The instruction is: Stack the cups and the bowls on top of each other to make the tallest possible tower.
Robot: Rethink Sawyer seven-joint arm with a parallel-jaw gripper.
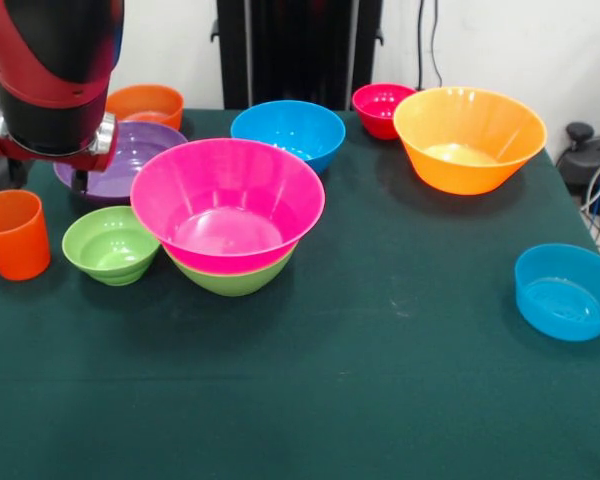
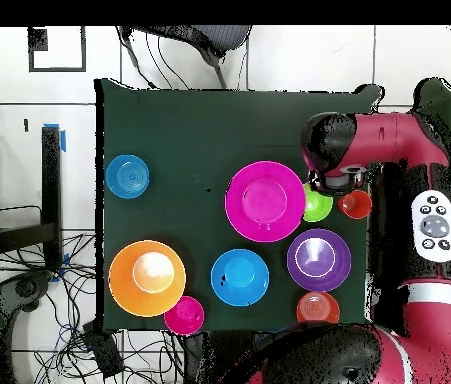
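Tower two bowls high; arm poised over the counter's crowded end.

The pincer (image 2: 341, 188) is apart. Beside it stands the tower (image 1: 228, 215), a pink bowl nested in a green one; just below it sit the small green bowl (image 1: 111, 245) and orange cup (image 1: 14, 234). Next, likely: drop onto one and grip its rim.
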